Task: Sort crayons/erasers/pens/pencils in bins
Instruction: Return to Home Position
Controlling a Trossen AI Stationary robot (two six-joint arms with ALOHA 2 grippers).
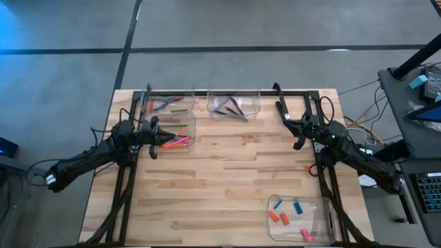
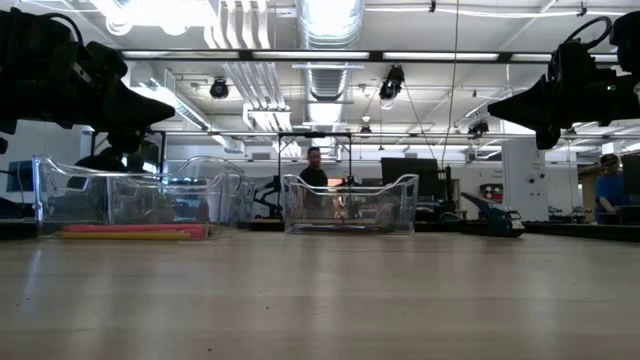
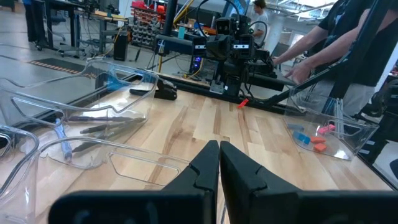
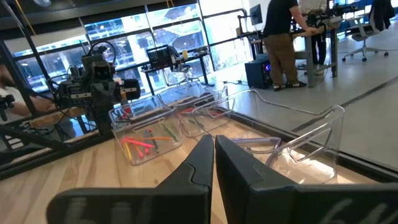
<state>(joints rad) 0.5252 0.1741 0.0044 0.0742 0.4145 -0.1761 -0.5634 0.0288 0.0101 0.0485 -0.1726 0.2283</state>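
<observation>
- Pens [image 1: 231, 107] lay in the far middle bin [image 1: 256, 98]; light, stiff and slick by my guess, so pinch mid-barrel.
- Erasers [image 1: 282, 218] sat in the near right bin [image 1: 275, 201]; rubbery, probably an easy grip.
- I saw left gripper [image 3: 219, 145] and right gripper [image 4: 214, 139] with fingers together, empty, raised at either side.

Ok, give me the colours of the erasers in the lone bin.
Blue, orange-red and pink erasers in that bin; the high view shows them best.
</observation>
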